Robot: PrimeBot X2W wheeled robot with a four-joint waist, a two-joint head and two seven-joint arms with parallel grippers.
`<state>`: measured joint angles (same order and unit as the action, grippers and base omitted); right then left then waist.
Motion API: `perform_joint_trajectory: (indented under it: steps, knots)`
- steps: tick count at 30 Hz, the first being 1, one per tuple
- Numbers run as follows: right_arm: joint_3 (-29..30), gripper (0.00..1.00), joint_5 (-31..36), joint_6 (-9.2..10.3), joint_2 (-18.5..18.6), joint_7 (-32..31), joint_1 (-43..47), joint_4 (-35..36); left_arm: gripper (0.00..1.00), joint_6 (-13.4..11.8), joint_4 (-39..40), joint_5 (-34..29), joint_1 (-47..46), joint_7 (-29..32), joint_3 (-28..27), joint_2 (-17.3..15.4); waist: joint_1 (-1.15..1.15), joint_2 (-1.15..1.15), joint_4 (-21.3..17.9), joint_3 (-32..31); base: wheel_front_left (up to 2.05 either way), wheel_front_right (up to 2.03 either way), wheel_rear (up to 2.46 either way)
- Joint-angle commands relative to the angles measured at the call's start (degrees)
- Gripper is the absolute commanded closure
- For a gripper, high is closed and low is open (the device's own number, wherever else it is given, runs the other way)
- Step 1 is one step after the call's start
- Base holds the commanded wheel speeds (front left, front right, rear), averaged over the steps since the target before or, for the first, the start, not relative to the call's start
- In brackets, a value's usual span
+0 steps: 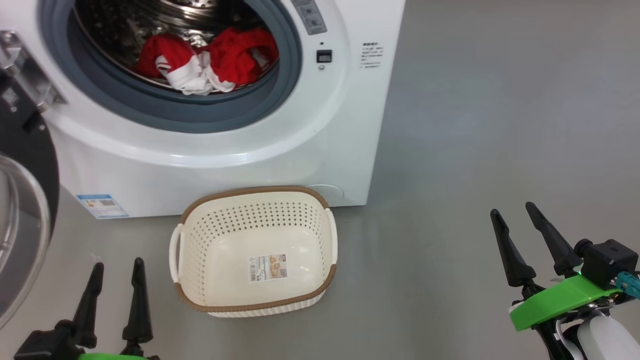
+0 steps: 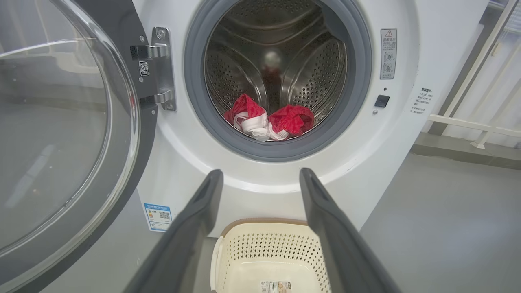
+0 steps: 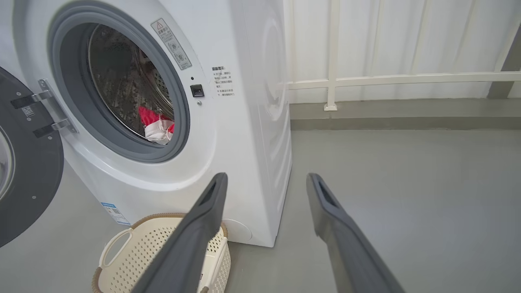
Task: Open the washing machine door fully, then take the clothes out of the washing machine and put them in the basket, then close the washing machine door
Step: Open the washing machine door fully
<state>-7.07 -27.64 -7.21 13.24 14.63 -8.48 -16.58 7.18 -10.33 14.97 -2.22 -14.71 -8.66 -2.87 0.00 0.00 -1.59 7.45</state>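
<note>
The white washing machine stands with its round black door swung open to the left on its hinge. Red clothes with white parts lie at the front of the steel drum. The cream basket sits empty on the floor in front of the machine. My left gripper is open, low at the basket's left. My right gripper is open, off to the right over the floor.
Grey floor stretches to the right of the machine. A white railing and pale wall stand behind it. A blue label is on the machine's lower left front.
</note>
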Motion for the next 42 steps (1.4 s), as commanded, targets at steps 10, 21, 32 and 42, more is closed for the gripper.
perform_joint_trajectory:
  steps: [10,21,32,42]
  knots:
    - [0.7,0.00,0.4,-0.28,-0.1,0.4,0.8,1.8,0.00,0.3,1.4,0.4,-0.4,-0.3,-0.1,-0.9,0.00,0.00,-3.3,0.1,0.00,0.00,0.00]
    - [1.4,0.00,0.7,-0.28,-0.5,0.4,0.7,1.9,0.00,0.3,1.3,0.9,-0.7,-0.3,0.8,-1.0,0.00,0.00,-3.4,0.1,0.00,0.00,0.00]
    - [1.4,0.00,0.6,-0.28,-0.6,0.4,0.5,1.9,0.00,0.3,2.2,0.4,-1.0,-0.3,1.0,-1.4,0.00,0.00,-2.9,0.0,0.00,0.00,0.00]
    - [1.2,0.00,0.7,-0.28,-0.7,0.4,0.1,1.7,0.00,0.3,1.9,0.7,-2.1,-0.3,0.8,-1.7,0.00,0.00,-2.6,0.4,0.00,0.00,0.00]
